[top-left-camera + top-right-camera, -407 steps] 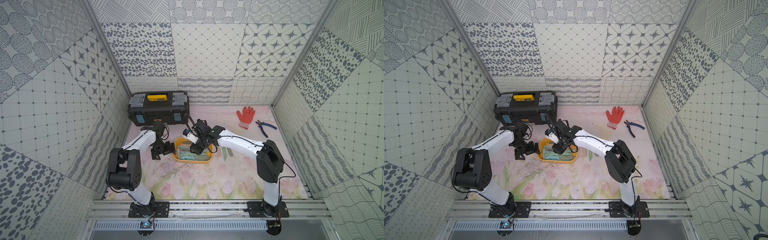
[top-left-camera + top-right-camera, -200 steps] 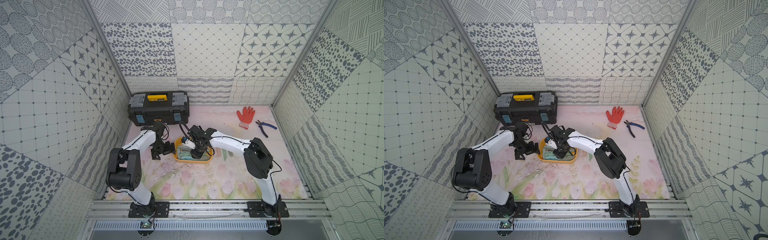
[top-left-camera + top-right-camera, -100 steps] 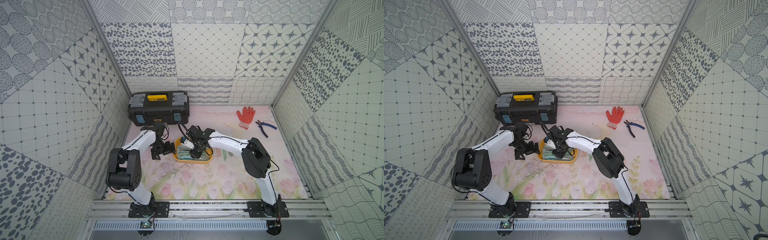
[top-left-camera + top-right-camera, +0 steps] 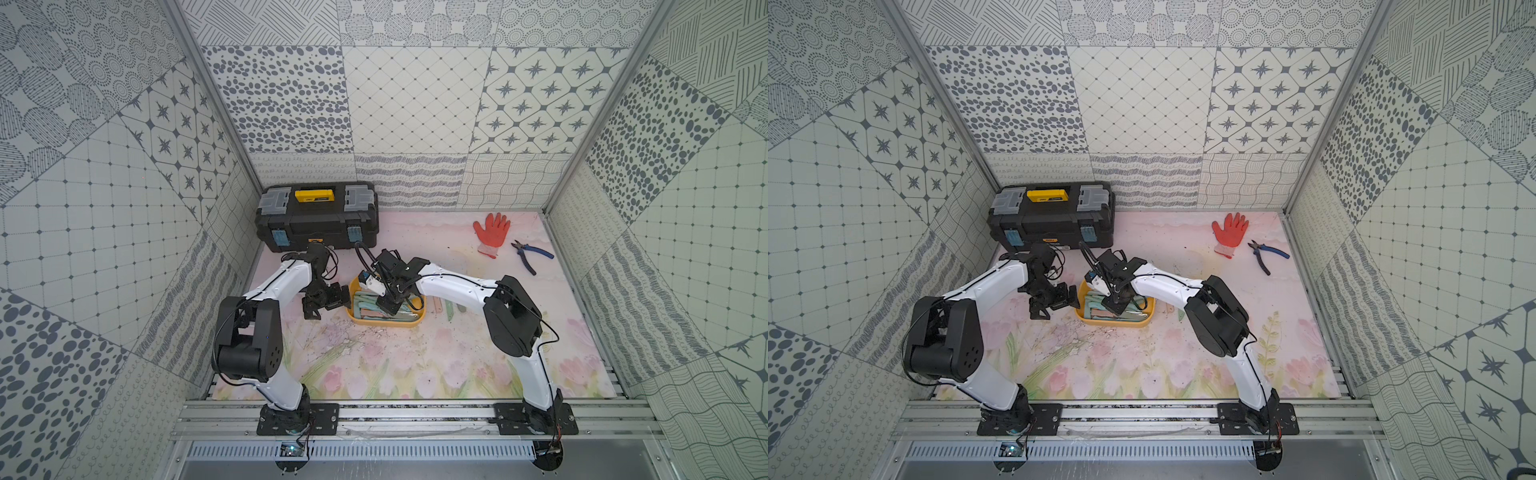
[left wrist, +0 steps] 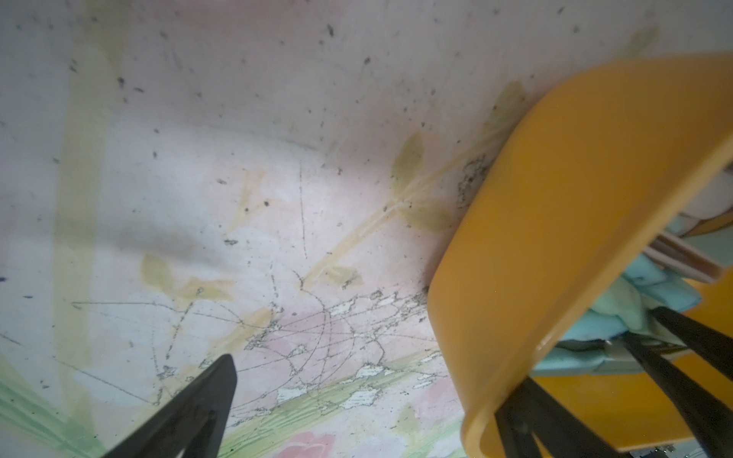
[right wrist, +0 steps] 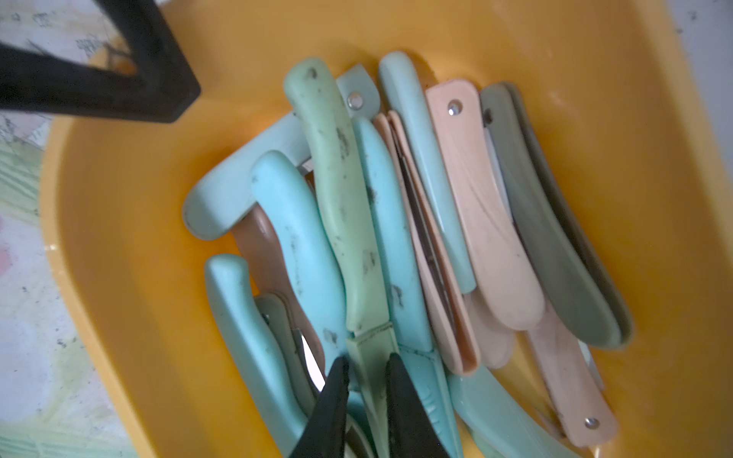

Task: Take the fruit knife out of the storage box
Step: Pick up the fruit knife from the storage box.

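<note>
a floral mat [image 4: 395, 365] is covering the floor of a tile-patterned cell, where two white robot arms are reaching in from the front rail. a black toolbox [image 4: 318, 224] with a yellow handle is sitting closed against the back wall on the left arm's side. in front of it and a little toward the right arm, the yellow storage box [image 4: 388, 323] is standing open-topped between the two wrists.

the left gripper [image 4: 328, 303] is hanging at the end of the box nearest the left arm, with its jaws spread wide. the left wrist view is showing one black finger [image 5: 202, 400] over the scratched mat and the other inside the tub, so the yellow end wall is standing between them. whether either is touching the wall cannot be told.

a red work glove [image 4: 491, 232] is lying flat near the back right corner. blue-handled pliers [image 4: 532, 257] are lying just beside it, and both are well apart from the arms. two slim pastel pieces [image 4: 437, 307] are lying on the mat just beside the box's far end, too small to identify.

inside the tub a heap of pastel knives [image 6: 476, 222], blue, pink and grey-green, is lying mostly lengthwise. the pale green fruit knife [image 6: 341, 198] is lying on top of that heap in the box. the right gripper [image 6: 367, 366] is reaching down into the box and pinching the knife from both sides, where the handle is meeting the green sheath.
</note>
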### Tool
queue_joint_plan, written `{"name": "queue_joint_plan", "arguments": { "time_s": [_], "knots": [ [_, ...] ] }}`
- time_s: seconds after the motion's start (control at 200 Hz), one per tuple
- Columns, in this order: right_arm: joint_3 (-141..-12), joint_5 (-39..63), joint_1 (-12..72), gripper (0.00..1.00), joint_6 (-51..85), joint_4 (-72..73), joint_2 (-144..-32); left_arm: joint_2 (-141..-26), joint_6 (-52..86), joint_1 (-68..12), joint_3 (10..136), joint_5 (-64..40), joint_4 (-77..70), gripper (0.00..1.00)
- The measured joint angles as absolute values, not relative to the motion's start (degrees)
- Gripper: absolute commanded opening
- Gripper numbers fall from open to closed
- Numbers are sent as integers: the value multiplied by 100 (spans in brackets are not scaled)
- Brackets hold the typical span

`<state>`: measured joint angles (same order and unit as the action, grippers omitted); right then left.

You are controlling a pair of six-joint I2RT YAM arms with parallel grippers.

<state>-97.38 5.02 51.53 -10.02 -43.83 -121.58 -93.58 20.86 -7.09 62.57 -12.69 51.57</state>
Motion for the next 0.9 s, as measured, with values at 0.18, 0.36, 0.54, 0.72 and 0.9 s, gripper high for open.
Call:
{"name": "queue_joint_plan", "arguments": {
  "time_s": [0.18,0.36,0.54,0.72,0.9],
  "knots": [
    [-9695,362,5153,17,-987,-4386,-12014,-9356,2086,-709,6257,-1269,5157,98],
    [-9520,290,5137,20,-961,-4342,-11754,-9354,2086,-709,6257,-1269,5157,98],
    [-9513,377,5124,40,-952,-4333,-11714,-9354,2086,-709,6257,-1269,5157,98],
    [-9577,506,5124,41,-972,-4425,-11767,-9354,2086,-709,6257,-1269,5157,98],
    [-9682,558,5127,40,-978,-4506,-11998,-9354,2086,-709,6257,-1269,5157,98]
  ]
}}
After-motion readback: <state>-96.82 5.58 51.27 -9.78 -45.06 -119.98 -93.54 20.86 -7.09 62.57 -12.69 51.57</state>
